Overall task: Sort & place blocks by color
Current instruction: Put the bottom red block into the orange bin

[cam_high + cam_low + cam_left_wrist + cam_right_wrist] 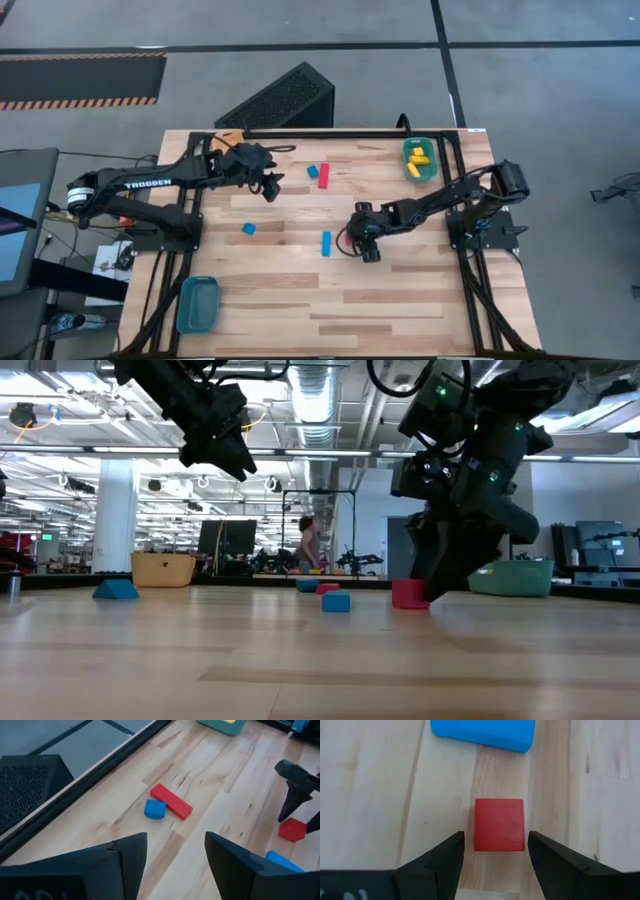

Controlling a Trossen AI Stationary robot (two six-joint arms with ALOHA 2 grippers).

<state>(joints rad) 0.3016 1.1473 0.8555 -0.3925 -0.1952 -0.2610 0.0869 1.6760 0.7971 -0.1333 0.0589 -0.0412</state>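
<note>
**Right end effector spread over red cube, mid-surface**

Light wood plank surface (pixel 400 300) with black frame rail; grey floor around it, a black perforated box (pixel 283 98) off the top edge. Low view: open lab room with ceiling ducts, a person (pixel 306 545) standing far back.

Right end effector (pixel 495 851), centre of the high view, fingers apart and straddling a red cube (pixel 499 824) resting on the surface. Blue bar (pixel 326 243) just left of it, long axis top-to-bottom of frame. Red bar (pixel 323 175) upper centre, same axis, blue cube (pixel 312 171) touching its left side. Another blue cube (pixel 248 229) left of centre.

Left end effector (pixel 175 851) raised at upper left, fingers apart, empty.

Green bin (pixel 419 160) upper right holds yellow blocks (pixel 420 156). Teal bin (pixel 198 303) lower left.
</note>
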